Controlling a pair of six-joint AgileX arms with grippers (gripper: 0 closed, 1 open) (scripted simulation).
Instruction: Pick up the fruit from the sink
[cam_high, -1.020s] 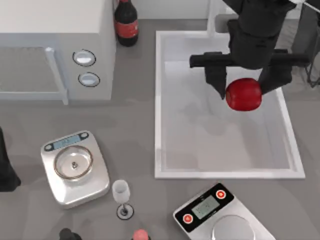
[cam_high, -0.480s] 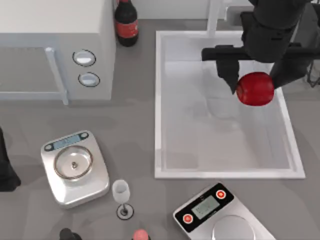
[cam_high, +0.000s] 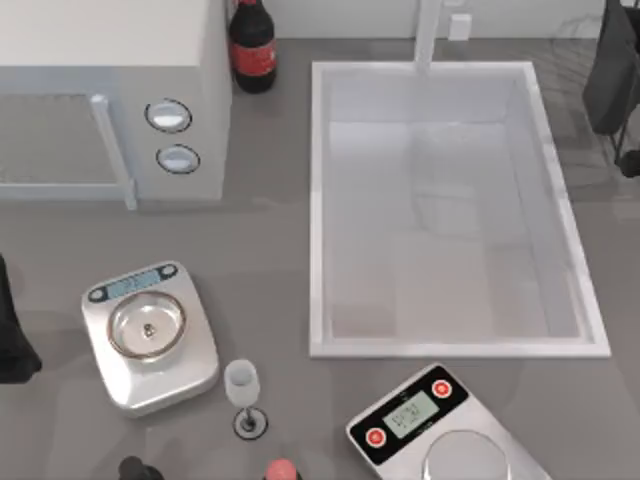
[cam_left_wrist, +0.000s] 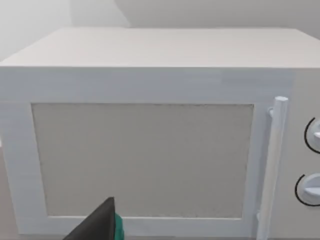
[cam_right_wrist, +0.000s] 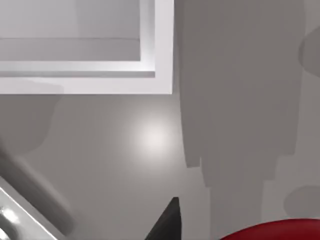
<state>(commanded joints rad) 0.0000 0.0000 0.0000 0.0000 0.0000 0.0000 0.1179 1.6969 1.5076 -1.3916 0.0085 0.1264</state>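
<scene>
The sink (cam_high: 318, 200) is a large white rectangular basin with a raised white rim, set on the right half of the grey desk, its long sides running from far edge to near edge in the top view. A white faucet post (cam_high: 428, 30) rises at its far rim. The basin floor is bare and pale. In the right wrist view one corner of the rim (cam_right_wrist: 160, 60) lies against the grey surface, and the fruit (cam_right_wrist: 275, 231) shows as a glossy bright-red rounded shape beside a dark tool finger (cam_right_wrist: 167, 222), well apart from that corner.
</scene>
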